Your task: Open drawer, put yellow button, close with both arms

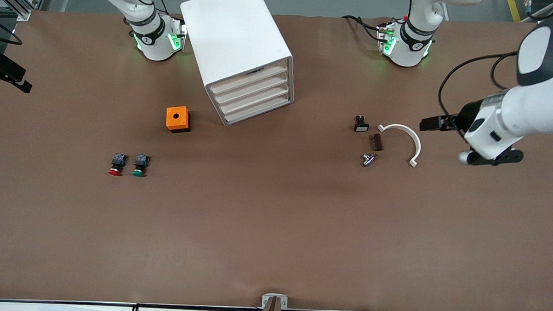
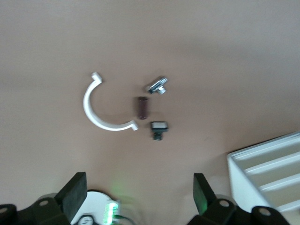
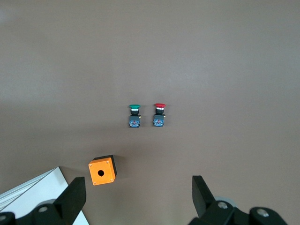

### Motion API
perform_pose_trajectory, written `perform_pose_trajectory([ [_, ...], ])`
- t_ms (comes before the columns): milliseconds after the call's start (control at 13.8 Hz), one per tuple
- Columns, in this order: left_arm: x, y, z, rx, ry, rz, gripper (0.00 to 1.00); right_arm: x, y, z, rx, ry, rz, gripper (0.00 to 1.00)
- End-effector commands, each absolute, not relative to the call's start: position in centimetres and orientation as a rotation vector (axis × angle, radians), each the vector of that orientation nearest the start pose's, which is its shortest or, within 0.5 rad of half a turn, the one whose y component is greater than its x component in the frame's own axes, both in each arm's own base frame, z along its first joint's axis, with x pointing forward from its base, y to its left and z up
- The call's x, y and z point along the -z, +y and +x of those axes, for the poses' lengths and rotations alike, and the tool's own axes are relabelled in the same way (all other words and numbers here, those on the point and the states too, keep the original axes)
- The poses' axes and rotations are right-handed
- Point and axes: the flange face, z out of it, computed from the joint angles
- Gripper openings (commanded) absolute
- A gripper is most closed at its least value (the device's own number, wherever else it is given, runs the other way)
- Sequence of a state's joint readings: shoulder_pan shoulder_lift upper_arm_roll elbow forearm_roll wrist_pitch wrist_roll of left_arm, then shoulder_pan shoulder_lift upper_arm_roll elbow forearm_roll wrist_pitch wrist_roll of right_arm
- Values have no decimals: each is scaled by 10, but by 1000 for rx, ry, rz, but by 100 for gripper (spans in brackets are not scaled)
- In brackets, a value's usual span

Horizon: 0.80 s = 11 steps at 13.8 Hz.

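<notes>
Cabinet (image 1: pixel 241 53) sits at twelve o'clock on the worktop (image 1: pixel 274 229), top drawer (image 1: pixel 249 78) seemingly shut. Left gripper (image 2: pixel 138 199) and right gripper (image 3: pixel 136 197) hover, fingers spread.

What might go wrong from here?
1. The yellow button shows. The red button and green button lie side by side, so the open right tool, looking down on them, might take a wrong one.
2. The drawer is one of four close-stacked fronts in a skewed cabinet; the open left tool, beside the white curved clip, might catch a lower one.
</notes>
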<state>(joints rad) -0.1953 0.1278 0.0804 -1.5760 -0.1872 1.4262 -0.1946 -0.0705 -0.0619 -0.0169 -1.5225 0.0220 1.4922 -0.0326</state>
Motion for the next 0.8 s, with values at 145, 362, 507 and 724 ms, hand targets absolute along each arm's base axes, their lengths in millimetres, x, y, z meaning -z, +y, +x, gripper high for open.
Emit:
perform_pose_trajectory([
  [145, -531, -49, 502, -344, -4, -3211, 100, -678, -46, 519, 63, 79, -3114, 100],
  [362, -521, -39, 480, -203, 43, -3187, 100, -678, -47, 519, 63, 82, -3114, 100],
  [507, -517, -34, 475, -155, 74, -3170, 100, -678, -46, 519, 63, 79, -3114, 100],
  [724, -542, -8, 481, -67, 68, -3161, 100, -678, -47, 519, 60, 84, -3114, 100],
])
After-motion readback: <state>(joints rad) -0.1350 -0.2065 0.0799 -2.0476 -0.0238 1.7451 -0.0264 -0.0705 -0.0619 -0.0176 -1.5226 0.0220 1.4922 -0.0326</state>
